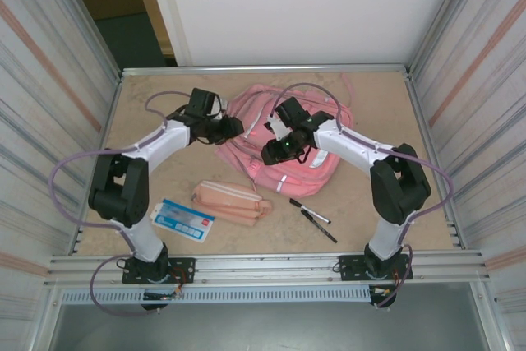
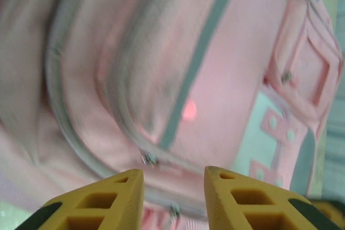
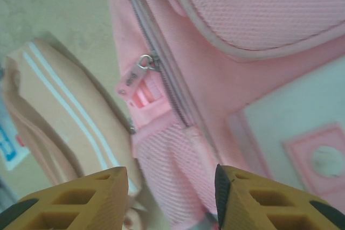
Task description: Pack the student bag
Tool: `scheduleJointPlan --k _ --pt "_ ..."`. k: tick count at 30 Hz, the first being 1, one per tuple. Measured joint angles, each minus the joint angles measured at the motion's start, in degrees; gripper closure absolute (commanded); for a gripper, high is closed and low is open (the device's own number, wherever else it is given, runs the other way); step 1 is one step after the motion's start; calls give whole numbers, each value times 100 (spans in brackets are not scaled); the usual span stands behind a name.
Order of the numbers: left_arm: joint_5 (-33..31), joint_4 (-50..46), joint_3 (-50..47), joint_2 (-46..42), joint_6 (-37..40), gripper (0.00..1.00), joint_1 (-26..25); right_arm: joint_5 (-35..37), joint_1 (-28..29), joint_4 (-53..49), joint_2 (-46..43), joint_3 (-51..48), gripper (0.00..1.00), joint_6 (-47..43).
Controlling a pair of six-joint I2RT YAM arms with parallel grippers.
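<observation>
From above, the student bag [image 1: 319, 172] is being shown lying at the far middle of the table [image 1: 164, 104]. The left gripper [image 1: 236, 127] and the right gripper [image 1: 271, 152] are being held over it. In the left wrist view, yellow fingers [image 2: 108, 203] are being held spread, nothing between them, above blurred pink fabric. In the right wrist view, fingers [image 3: 81, 197] are likewise being held apart over the bag's edge, near a zipper pull [image 3: 141, 65] and a pencil pouch [image 3: 64, 111].
</observation>
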Motion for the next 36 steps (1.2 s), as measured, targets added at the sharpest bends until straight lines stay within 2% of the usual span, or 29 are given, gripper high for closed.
scheduleJointPlan --k 4,8,21,26,30,32,36 --pt "50 -282 -140 -240 396 63 -446 595 94 2 -52 -33 52 -470" --pt "44 -494 -179 -181 632 62 -815 846 190 74 -50 -92 50 -708" --pt "-640 -767 -33 625 905 57 -1207 1272 490 682 92 -671 48 -1095" --pt "-778 -763 52 815 901 67 -1257 1672 647 890 92 -826 49 -1104" --pt "-876 -765 63 920 903 90 -1255 2041 776 1126 90 -992 50 -1095" --pt "-872 -754 66 929 890 99 -1250 2181 802 1303 63 -1117 52 -1082" --pt "-916 -708 72 896 905 100 -1233 2492 811 1663 -109 -1449 54 -1073"
